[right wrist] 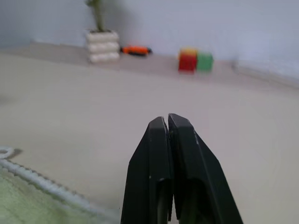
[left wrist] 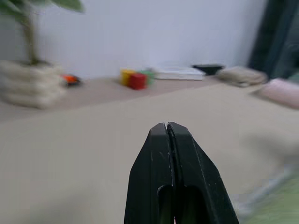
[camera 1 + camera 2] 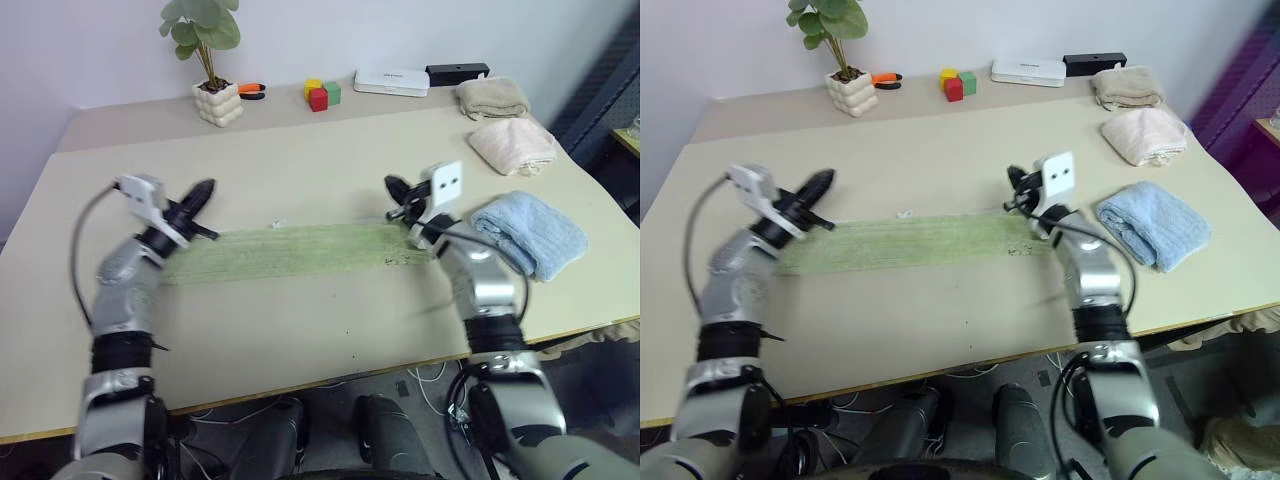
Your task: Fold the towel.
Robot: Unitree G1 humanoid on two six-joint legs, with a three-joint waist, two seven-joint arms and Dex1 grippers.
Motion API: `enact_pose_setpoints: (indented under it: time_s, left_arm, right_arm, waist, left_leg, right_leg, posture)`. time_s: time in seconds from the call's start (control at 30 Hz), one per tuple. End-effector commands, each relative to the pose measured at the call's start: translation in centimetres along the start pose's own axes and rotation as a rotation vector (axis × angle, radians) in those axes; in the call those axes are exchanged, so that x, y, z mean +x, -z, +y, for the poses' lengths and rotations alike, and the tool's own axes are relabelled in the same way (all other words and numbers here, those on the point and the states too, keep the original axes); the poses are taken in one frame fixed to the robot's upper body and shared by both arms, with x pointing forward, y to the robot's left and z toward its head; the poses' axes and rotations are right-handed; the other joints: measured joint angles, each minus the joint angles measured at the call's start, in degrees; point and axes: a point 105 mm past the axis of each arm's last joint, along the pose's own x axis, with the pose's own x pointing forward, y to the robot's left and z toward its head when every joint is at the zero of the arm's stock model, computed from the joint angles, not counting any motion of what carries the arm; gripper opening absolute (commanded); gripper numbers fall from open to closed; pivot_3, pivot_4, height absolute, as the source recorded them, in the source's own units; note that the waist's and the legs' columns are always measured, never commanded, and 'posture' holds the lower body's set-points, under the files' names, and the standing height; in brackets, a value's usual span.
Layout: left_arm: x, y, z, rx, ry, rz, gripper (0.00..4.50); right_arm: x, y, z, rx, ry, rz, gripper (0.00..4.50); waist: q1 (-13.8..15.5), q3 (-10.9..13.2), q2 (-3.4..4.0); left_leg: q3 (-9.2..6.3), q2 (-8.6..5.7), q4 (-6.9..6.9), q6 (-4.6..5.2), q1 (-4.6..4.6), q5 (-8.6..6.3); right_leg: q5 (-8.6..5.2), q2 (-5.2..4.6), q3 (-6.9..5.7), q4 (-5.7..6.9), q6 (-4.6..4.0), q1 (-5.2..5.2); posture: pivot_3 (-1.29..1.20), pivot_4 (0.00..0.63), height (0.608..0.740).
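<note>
The towel (image 3: 290, 252) lies flat as a long green strip across the middle of the counter (image 3: 300, 160), between the two arms. The left pincer (image 3: 203, 193) sits at the strip's left end and the right pincer (image 3: 393, 186) at its right end — both closed, fingers pressed together, holding nothing. No writing or label can be read on anything.

The room is bright with soft, even light that seems to come from above, so the table (image 3: 300, 330) has only faint shadows and no glare, while the left arm (image 3: 130, 270) looks smeared and the plant (image 2: 28, 70) and blocks (image 1: 194, 60) are fuzzy.
</note>
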Motion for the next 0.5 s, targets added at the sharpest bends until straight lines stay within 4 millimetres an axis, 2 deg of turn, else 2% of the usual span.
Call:
enact_pose_setpoints:
  time_s: [0.03, 0.1, 0.17, 0.23, 0.37, 0.5]
  left_arm:
    - [0.0, 0.8, -0.6, -0.086, -0.029, 0.002, 0.00]
    - [-0.1, 3.1, -1.2, -0.104, -0.048, 0.056, 0.00]
    - [-1.0, 3.9, -0.5, -0.070, -0.076, 0.103, 0.00]
    - [-2.1, 3.8, 1.2, -0.044, -0.125, 0.119, 0.00]
    - [-4.2, 2.8, 4.9, -0.014, -0.230, 0.135, 0.00]
    - [-5.7, 1.9, 7.2, -0.038, -0.297, 0.124, 0.00]
  right_arm:
    - [0.4, 0.1, 0.2, 0.008, 0.079, 0.003, 0.08]
    - [0.5, 1.6, 1.0, 0.001, 0.093, 0.047, 0.08]
    - [-0.1, 2.7, 0.0, -0.054, 0.138, 0.084, 0.08]
    - [-0.9, 3.5, -2.0, -0.087, 0.202, 0.120, 0.08]
    - [-2.2, 3.8, -5.2, -0.137, 0.290, 0.143, 0.08]
    - [-2.4, 3.5, -6.1, -0.157, 0.309, 0.135, 0.08]
  waist:
    - [-0.12, 0.00, 0.01]
    - [-0.06, -0.01, 0.01]
    - [-0.13, -0.02, 0.00]
    - [-0.07, -0.02, -0.01]
    - [0.12, -0.05, -0.04]
    - [0.14, -0.05, -0.06]
  left_leg:
    - [0.00, 0.00, 0.00, 0.02, 0.00, -0.01]
    - [0.01, 0.00, -0.01, 0.02, 0.05, -0.01]
    - [0.01, 0.00, -0.02, 0.02, 0.05, -0.01]
    - [0.01, 0.00, -0.03, 0.01, 0.05, 0.00]
    - [0.01, 0.00, 0.00, 0.02, 0.06, -0.01]
    - [-0.02, 0.00, -0.01, 0.03, 0.14, -0.02]
  right_leg:
    - [0.00, 0.01, 0.01, 0.03, 0.00, -0.02]
    - [0.01, 0.03, 0.02, 0.03, -0.01, 0.01]
    - [0.01, 0.04, 0.01, 0.03, -0.01, 0.02]
    - [0.01, 0.04, 0.01, 0.02, -0.02, 0.01]
    - [0.01, 0.05, 0.00, 0.01, -0.02, 0.05]
    - [0.00, 0.04, -0.06, -0.06, -0.02, 0.18]
  posture:
    - [0.00, 0.150, 0.740]
    - [0.00, 0.150, 0.740]
    - [0.00, 0.150, 0.740]
    - [0.00, 0.150, 0.740]
    - [0.00, 0.150, 0.740]
    - [0.00, 0.150, 0.740]
